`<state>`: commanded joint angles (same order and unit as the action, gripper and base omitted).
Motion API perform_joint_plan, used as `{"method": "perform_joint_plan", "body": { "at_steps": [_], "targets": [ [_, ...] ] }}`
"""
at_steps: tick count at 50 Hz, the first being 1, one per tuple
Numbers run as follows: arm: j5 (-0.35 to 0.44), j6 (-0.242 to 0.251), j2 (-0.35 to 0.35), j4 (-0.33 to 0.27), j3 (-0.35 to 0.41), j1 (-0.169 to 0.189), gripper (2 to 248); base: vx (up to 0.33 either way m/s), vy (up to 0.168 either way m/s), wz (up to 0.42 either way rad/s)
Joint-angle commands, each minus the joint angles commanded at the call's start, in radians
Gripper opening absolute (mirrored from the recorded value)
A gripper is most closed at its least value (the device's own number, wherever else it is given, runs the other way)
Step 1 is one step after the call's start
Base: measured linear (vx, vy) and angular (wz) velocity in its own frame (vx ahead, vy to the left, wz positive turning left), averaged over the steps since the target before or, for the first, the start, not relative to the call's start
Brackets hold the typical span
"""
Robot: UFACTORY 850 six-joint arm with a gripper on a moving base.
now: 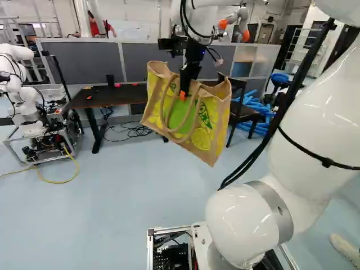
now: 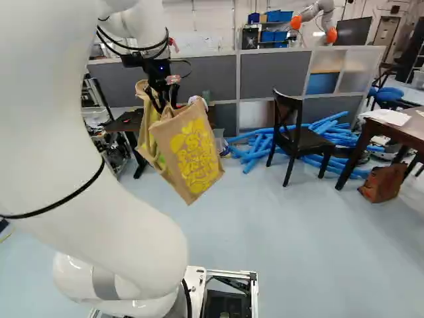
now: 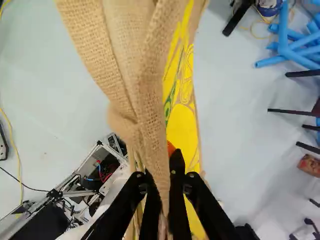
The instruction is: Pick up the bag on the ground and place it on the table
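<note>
In the left base view my gripper (image 1: 184, 90) points down into the mouth of the bag (image 1: 211, 132), a tan burlap one with yellow and green print. The bag (image 2: 193, 149) hangs tilted in the air, well above the floor. In the wrist view a burlap strip of the bag (image 3: 150, 95) runs between the two fingers of the gripper (image 3: 167, 187), which is shut on it. A dark table (image 1: 107, 97) stands behind the bag and left of it in the left base view; the bag hides part of its right end.
A dark chair (image 2: 298, 136) stands right of the bag, before blue foam tubes (image 2: 255, 149). Another table (image 2: 404, 129) with papers is at the right of the right base view, a brown bag (image 2: 384, 183) beside its leg. Another robot (image 1: 22, 84) stands at the far left. Grey partitions (image 2: 271, 76) stand behind.
</note>
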<state>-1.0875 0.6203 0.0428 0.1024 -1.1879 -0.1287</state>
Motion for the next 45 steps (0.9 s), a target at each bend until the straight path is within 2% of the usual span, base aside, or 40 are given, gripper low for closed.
{"method": "perform_joint_plan", "body": {
  "at_steps": [45],
  "targets": [
    [0.000, 0.000, 0.000, 0.000, 0.000, 0.000, 22, 0.219, 0.098, 0.242]
  ]
}}
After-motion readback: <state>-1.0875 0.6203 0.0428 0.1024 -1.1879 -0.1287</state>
